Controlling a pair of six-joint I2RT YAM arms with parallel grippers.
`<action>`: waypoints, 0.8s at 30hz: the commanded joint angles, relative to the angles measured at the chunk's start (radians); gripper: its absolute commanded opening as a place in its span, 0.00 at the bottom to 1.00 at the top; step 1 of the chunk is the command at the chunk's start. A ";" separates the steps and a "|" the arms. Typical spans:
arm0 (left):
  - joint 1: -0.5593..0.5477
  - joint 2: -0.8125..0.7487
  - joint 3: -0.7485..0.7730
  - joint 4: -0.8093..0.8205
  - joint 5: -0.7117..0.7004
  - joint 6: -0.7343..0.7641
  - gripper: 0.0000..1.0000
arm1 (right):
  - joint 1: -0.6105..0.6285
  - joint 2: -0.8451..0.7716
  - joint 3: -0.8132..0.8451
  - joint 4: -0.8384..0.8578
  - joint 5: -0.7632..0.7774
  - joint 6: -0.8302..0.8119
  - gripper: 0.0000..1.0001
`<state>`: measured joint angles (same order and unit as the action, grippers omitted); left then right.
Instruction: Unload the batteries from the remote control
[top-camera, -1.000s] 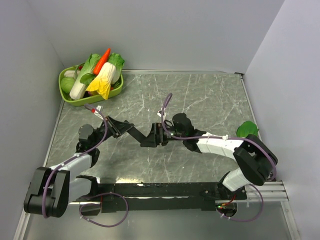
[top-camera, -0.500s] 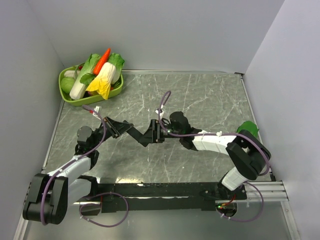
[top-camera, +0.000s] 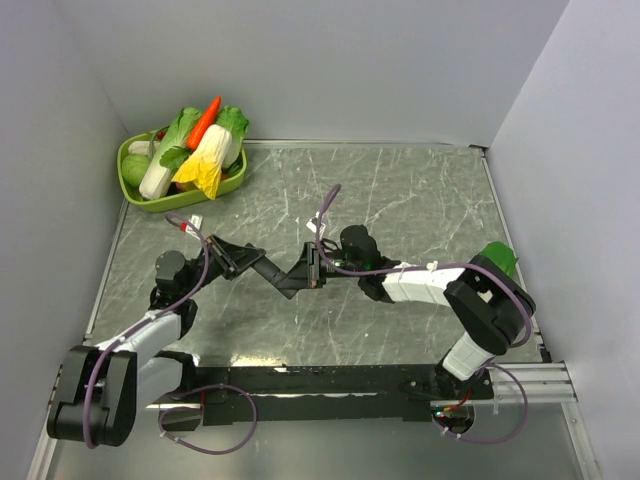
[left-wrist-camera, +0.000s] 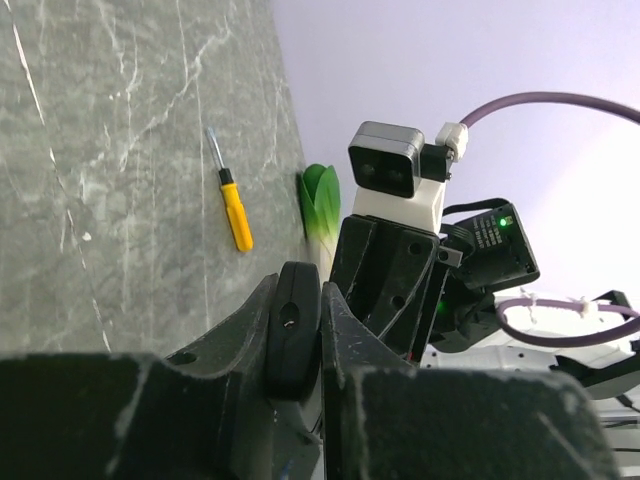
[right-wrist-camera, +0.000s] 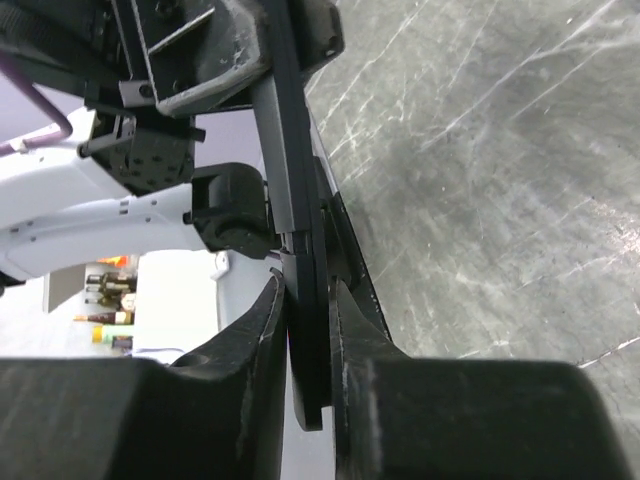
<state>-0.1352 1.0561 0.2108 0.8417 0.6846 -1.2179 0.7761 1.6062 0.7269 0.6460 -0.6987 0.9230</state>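
Observation:
The remote control (top-camera: 281, 276), a slim black bar, hangs above the table between the two arms. My left gripper (top-camera: 250, 263) is shut on its left end; in the left wrist view the rounded end of the remote control (left-wrist-camera: 296, 322) sits pinched between the jaws of the left gripper (left-wrist-camera: 298, 345). My right gripper (top-camera: 311, 268) is shut on the other end. In the right wrist view the remote control (right-wrist-camera: 306, 300) stands edge-on, with the right gripper (right-wrist-camera: 311, 335) pressing both its faces. The batteries are hidden.
A green basket (top-camera: 232, 183) of toy vegetables stands at the back left corner. A green leafy vegetable (top-camera: 497, 257) lies by the right wall, with a yellow screwdriver (left-wrist-camera: 235, 212) near the same leafy vegetable (left-wrist-camera: 318, 205). White walls enclose the table.
My right gripper has shut on the free end of the remote control and moved slightly left. The left gripper has kept its hold.

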 joint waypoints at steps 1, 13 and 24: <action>0.011 0.019 0.044 0.003 -0.004 0.051 0.01 | -0.008 -0.025 -0.027 -0.026 0.107 0.007 0.13; 0.032 -0.031 0.096 -0.179 -0.085 0.141 0.01 | -0.024 0.021 -0.159 0.092 0.084 0.025 0.21; 0.031 0.025 0.090 -0.151 -0.097 0.136 0.01 | -0.041 0.041 -0.193 0.138 0.028 0.031 0.31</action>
<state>-0.1421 1.0748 0.2653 0.6632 0.7212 -1.1877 0.7761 1.6222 0.5831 0.8810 -0.6579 0.9730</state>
